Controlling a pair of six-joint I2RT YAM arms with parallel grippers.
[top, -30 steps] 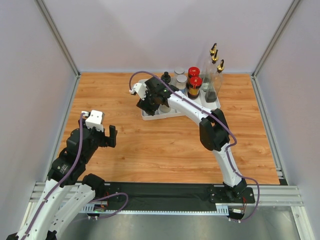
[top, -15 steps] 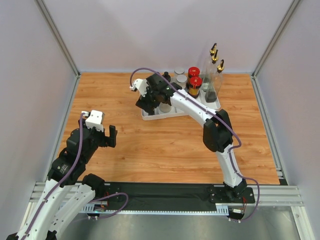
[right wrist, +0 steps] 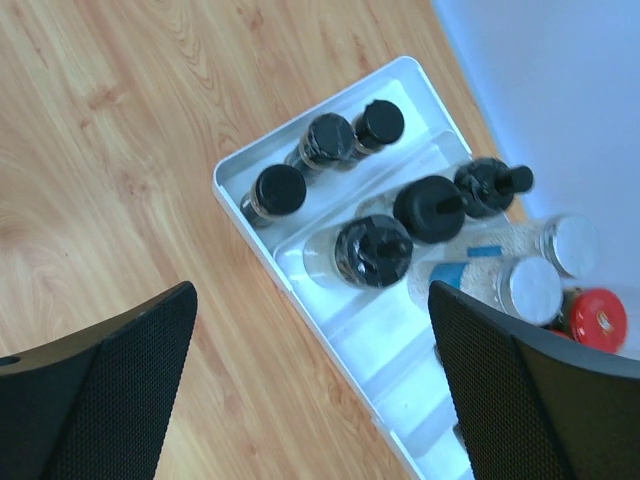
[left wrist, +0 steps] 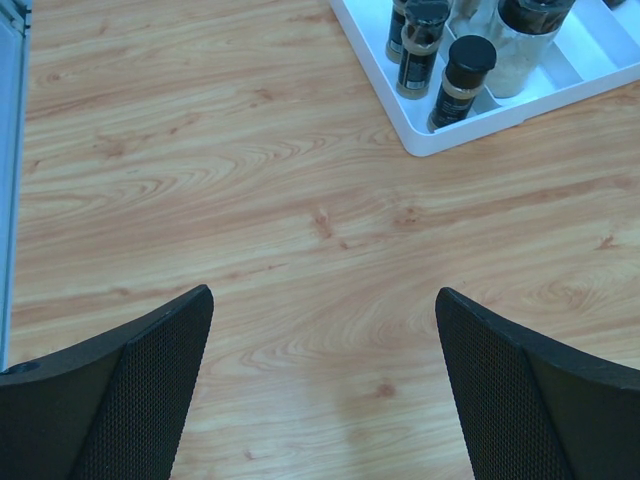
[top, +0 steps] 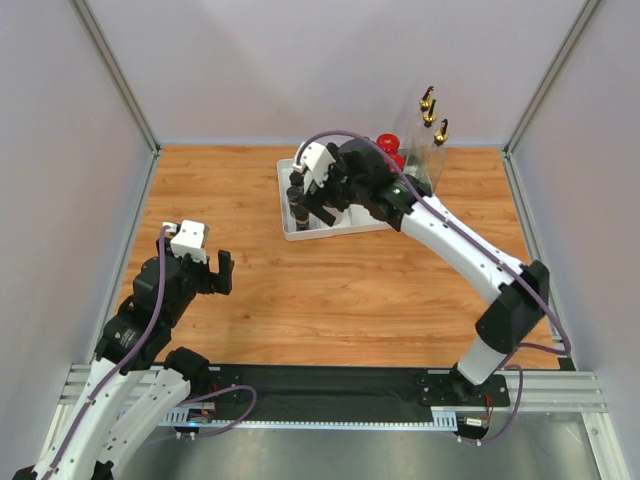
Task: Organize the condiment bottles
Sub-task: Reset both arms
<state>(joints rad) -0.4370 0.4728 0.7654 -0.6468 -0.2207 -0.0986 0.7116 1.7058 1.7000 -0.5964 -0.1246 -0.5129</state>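
Note:
The condiment bottles stand in a white divided tray [right wrist: 240, 216] at the back of the table. Three small black-lidded jars [right wrist: 280, 190] fill its left lane. Beside them stand medium black-lidded jars [right wrist: 372, 250], then grey-lidded jars [right wrist: 530, 290] and two red-capped jars [right wrist: 598, 318]. Tall gold-spouted bottles [top: 430, 112] rise at the tray's right end. My right gripper [right wrist: 311, 295] hangs open above the tray's near rim and holds nothing. My left gripper [left wrist: 322, 292] is open over bare wood, well short of the tray [left wrist: 430, 145] and the small jars [left wrist: 460, 80].
Grey walls with metal posts close in the table on three sides. Bare wood lies between the tray [top: 290, 235] and the arm bases. The right arm's forearm stretches diagonally over the table's right half.
The right gripper has opened and lifted off the tray's left part, uncovering the small jars there. Its arm has swung out to the right. The left arm has not moved.

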